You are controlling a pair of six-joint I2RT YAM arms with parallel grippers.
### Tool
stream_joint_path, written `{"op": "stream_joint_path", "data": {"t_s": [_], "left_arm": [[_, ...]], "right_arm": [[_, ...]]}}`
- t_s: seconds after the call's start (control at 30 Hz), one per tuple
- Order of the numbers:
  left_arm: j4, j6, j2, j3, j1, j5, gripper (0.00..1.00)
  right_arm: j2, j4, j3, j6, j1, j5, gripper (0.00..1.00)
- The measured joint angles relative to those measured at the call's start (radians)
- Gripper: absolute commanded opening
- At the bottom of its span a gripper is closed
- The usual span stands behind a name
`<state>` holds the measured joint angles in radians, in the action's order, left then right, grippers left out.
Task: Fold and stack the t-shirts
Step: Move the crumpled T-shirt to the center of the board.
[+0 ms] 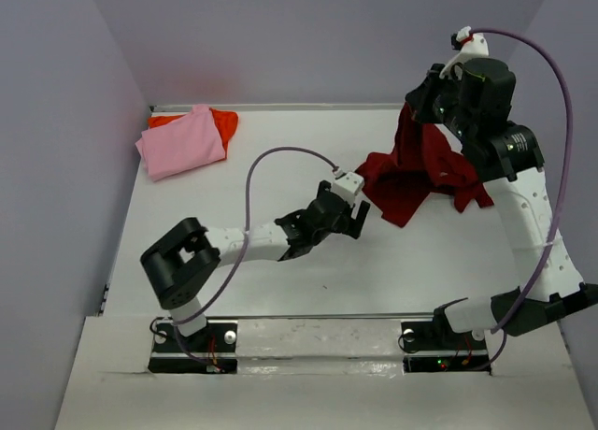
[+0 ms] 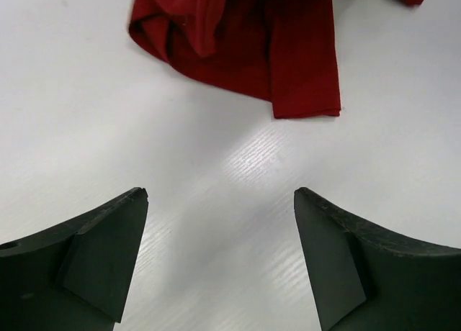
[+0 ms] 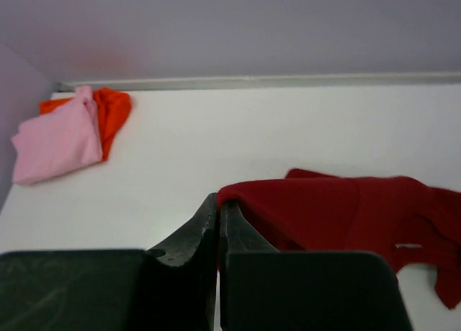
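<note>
A white table [image 1: 280, 290] with a faint wood grain and a slight sheen sits inside plain lavender walls [image 1: 308, 37].

Far off to the left gripper's left, in the back corner, the pink t-shirt [image 1: 180, 142] lies folded into a rough rectangle. It rests on the orange-red t-shirt [image 1: 224, 121], which shows only as a strip along the pink one's far side. Both are matte, soft cloth, well apart from either arm.

The left gripper [image 2: 220, 196] hangs low over bare table near the middle, fingers wide apart and empty. Its dark pads are wedge-shaped.

Straight ahead of it, and slightly to its right, lies the crimson t-shirt [image 1: 411, 182], near but not touching. A flat, squared flap points back towards the open fingers, and a rumpled fold sits to that flap's left.

The right gripper [image 3: 218, 201] is raised at the far right, its fingers pressed together on a pinch of the crimson cloth. From that pinch the shirt drapes down and spreads onto the table, so its long axis runs from the right gripper's grip down towards the left gripper. The fabric is limp, thin and heavily creased.

My judgement is that the coming move turns on that near flap. The left arm is the closer one to it, and a short reach forward would put the flap between its fingers.
</note>
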<state>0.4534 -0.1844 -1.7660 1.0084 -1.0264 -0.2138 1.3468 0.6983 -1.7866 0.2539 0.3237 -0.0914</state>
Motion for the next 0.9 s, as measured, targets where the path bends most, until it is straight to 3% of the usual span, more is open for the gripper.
{"op": "stream_joint_path", "data": {"t_s": [0.23,0.4,0.57,0.7,0.9], "left_arm": [[-0.159,-0.063,0.474,-0.128,-0.027,-0.148,0.93],[-0.352,-0.109,0.847,-0.170,-0.033,-0.251,0.93],[-0.564,-0.133,1.161,-0.169,-0.033,-0.400,0.94],[-0.660,-0.162,1.330,-0.206,-0.033,-0.486,0.94],[-0.753,-0.189,1.495,-0.254,-0.034,-0.579,0.94]], "right_arm": [[0.079,0.034,-0.238,-0.029,0.143,0.115,0.00],[0.259,0.074,-0.409,-0.057,0.446,0.061,0.00],[0.539,0.151,-0.644,-0.084,0.708,-0.035,0.00],[0.759,0.161,-0.855,-0.097,0.846,-0.072,0.00],[0.761,0.126,-0.860,-0.105,0.947,-0.121,0.00]]}}
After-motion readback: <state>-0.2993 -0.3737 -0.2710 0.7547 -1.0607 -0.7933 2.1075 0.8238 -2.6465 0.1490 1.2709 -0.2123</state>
